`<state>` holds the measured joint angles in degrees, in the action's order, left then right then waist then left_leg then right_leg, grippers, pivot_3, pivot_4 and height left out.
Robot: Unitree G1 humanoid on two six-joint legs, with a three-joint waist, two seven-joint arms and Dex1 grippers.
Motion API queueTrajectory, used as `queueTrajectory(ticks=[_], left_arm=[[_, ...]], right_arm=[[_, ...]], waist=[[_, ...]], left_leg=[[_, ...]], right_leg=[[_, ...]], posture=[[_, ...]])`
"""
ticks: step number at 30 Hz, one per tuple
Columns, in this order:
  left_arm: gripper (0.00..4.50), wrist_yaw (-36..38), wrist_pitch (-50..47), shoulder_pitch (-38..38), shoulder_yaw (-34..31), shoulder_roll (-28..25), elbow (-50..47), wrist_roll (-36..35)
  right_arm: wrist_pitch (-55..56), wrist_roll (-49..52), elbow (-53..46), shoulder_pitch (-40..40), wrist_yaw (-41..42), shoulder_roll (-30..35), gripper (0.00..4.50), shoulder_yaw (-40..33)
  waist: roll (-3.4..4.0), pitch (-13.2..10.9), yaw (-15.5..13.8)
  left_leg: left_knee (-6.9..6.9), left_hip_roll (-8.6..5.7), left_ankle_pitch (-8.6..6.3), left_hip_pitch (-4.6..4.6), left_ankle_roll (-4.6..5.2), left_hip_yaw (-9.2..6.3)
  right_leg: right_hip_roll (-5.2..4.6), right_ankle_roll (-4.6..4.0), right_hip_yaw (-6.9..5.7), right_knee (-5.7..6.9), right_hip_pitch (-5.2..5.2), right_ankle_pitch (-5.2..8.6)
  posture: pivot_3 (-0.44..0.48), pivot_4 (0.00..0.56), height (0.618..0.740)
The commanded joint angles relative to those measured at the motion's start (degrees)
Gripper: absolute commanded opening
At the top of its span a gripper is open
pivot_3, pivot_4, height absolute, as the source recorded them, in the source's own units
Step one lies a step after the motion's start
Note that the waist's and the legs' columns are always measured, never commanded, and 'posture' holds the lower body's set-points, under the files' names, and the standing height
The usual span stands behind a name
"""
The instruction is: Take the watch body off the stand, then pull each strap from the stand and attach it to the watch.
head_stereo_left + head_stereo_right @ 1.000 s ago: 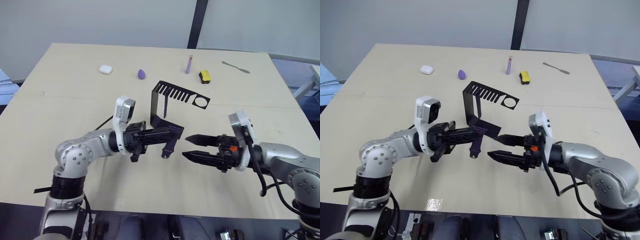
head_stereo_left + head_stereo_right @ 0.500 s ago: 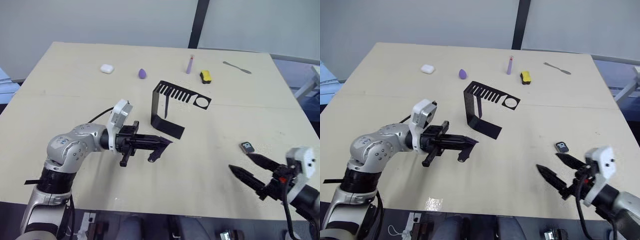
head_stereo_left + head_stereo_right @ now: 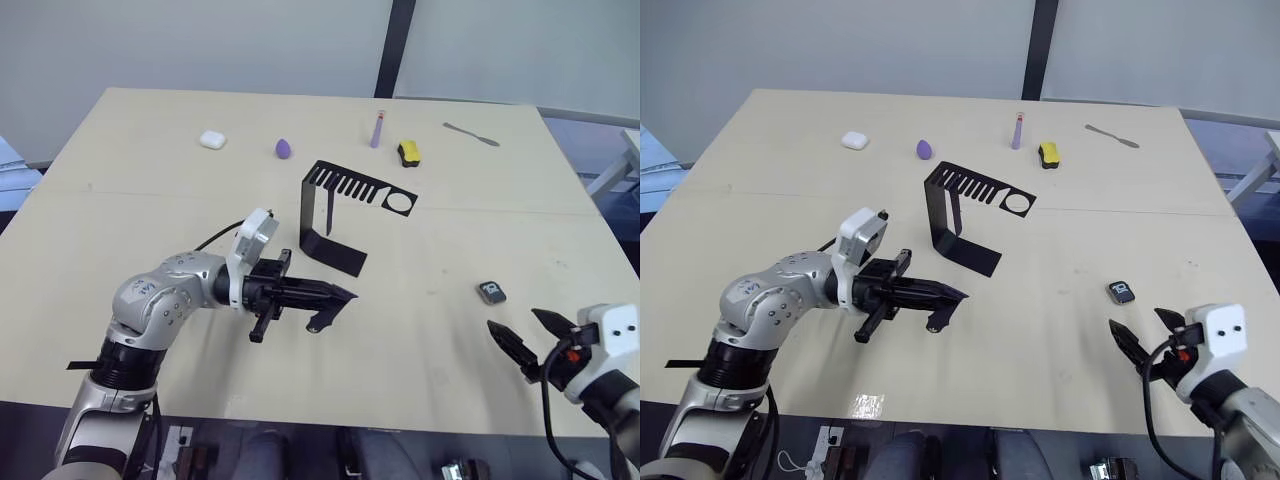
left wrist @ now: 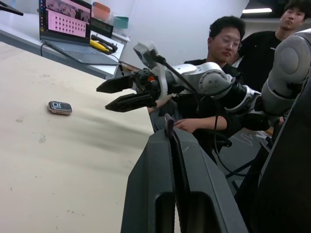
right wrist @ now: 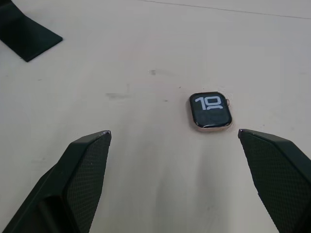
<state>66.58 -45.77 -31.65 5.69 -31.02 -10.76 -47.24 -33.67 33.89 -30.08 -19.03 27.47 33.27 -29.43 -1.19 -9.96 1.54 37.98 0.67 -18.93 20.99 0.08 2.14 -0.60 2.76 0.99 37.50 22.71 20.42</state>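
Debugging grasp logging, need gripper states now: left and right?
Left gripper: shut on a narrow dark flexible strap that hangs from its fingertips.
Right gripper: open, holding nothing; the small silver-rimmed, dark-screened watch body lies on the table ahead of it.

Strap (image 3: 322,318) in left gripper (image 3: 340,294): the closed fingers cover most of it, only one end hanging below shows, and in the left wrist view just a thin edge (image 4: 169,127) pokes out between them. Second strap: cannot tell where it is. Right gripper (image 5: 175,141) fingers and stand (image 5: 22,29) base cut off by the right wrist frame edge
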Motion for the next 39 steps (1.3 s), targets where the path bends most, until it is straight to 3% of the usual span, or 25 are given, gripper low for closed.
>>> queueTrajectory(ticks=[1, 16, 36, 39], left_arm=[[0.00, -0.80, 0.31, -0.22, -0.56, 0.40, -2.00, -0.12], [0.00, -1.88, -0.05, -2.05, -1.52, 0.36, -0.78, 0.27], [0.00, -5.29, -0.76, -1.81, -1.41, 1.79, -3.26, -0.33], [0.00, -5.28, -0.67, -1.93, -1.43, 1.89, -3.13, -0.22]], right_arm=[[2.88, -3.28, 4.94, 3.84, -0.06, 0.74, 4.47, 1.52], [6.48, -8.90, 20.70, 16.05, 1.65, 1.04, 4.47, 7.24], [7.52, -9.51, 26.67, 19.21, 2.06, -0.81, 4.47, 8.75], [7.63, -9.88, 27.11, 19.13, 1.86, -0.92, 3.66, 8.92]], waist=[[0.04, -0.02, 0.01], [0.22, -0.07, 0.02], [0.27, -0.06, 0.03], [0.27, -0.06, 0.04]], left_leg=[[0.00, 0.00, 0.00, -0.01, 0.00, 0.00], [0.14, -0.04, 0.03, -0.02, 0.02, 0.00], [0.18, -0.04, 0.05, -0.03, 0.00, 0.00], [0.19, -0.04, 0.05, -0.03, 0.00, 0.00]], right_leg=[[0.00, 0.00, 0.00, 0.00, 0.00, 0.00], [0.00, -0.02, 0.02, 0.23, 0.02, -0.01], [0.00, -0.02, 0.02, 0.30, 0.02, -0.02], [0.01, -0.02, 0.02, 0.30, 0.02, -0.02]], posture=[[0.000, 0.150, 0.740], [0.000, 0.150, 0.740], [0.000, 0.150, 0.740], [0.000, 0.150, 0.740]])
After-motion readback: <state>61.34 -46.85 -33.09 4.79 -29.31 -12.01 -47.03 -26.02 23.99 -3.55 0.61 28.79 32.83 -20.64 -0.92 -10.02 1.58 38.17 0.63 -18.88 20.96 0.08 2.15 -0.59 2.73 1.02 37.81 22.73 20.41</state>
